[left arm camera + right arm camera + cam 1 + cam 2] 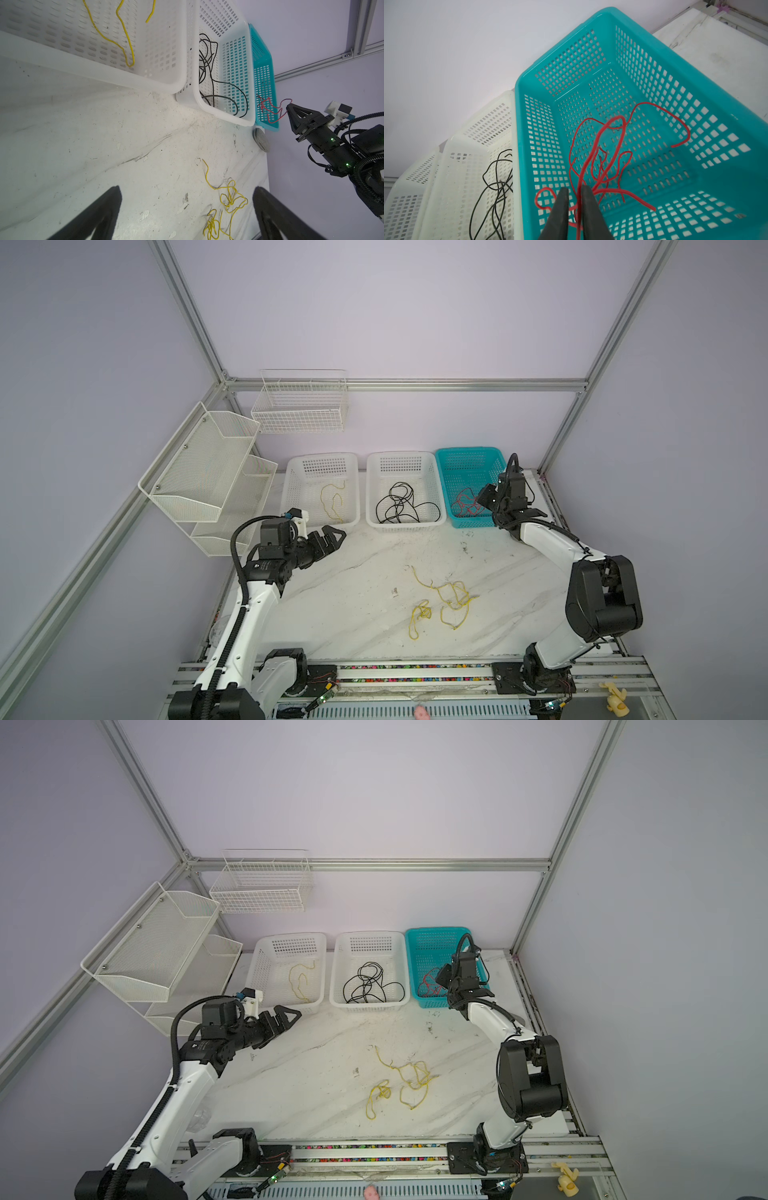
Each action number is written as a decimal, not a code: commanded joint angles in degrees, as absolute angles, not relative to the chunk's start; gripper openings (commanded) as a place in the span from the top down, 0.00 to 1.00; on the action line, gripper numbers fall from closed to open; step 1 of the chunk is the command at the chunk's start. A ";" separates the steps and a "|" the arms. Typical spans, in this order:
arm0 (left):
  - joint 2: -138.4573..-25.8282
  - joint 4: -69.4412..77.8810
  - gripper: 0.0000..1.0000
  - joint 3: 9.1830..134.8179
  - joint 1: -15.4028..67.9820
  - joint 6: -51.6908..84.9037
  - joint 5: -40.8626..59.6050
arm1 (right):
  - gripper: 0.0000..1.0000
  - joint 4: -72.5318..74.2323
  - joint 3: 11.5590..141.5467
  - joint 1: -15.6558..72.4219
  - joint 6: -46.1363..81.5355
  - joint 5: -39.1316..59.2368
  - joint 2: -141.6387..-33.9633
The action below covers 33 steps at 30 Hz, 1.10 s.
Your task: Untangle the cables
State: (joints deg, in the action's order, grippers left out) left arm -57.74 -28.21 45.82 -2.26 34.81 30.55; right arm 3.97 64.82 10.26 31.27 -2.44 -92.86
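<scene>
Marble table (353,593), red cables (596,149) maybe between right fingers (560,207)

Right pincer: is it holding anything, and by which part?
Cannot be told: a strand of the thin red wire runs between the right pincer's slightly parted fingers, over the teal perforated plastic basket.

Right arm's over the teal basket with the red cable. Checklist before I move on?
1. Right gripper clear of red cable: not ok, the cable runs between its slightly parted jaws.
2. Red cable wholly down in teal basket: not ok, a strand hangs at the gripper.
3. Left gripper open, empty: ok.
4. Yellow cables on table untangled: not ok.
5. Black cable in its white basket: ok.
</scene>
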 commanded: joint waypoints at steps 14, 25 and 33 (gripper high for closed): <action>-56.92 -27.40 0.00 43.18 2.65 33.74 30.35 | 0.31 5.35 64.38 10.02 32.44 0.32 -85.98; -52.22 -27.44 0.01 36.01 18.03 39.37 25.09 | 0.03 3.24 54.96 10.03 33.12 0.34 -70.19; -57.91 -25.71 0.10 33.98 35.15 43.34 16.04 | 0.03 6.49 44.24 10.02 31.87 2.64 -59.70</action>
State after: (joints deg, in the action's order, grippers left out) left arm -55.99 -28.16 36.77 31.40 41.21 20.34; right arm 4.56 47.27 10.26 32.56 1.58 -62.22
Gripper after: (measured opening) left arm 0.912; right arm 0.975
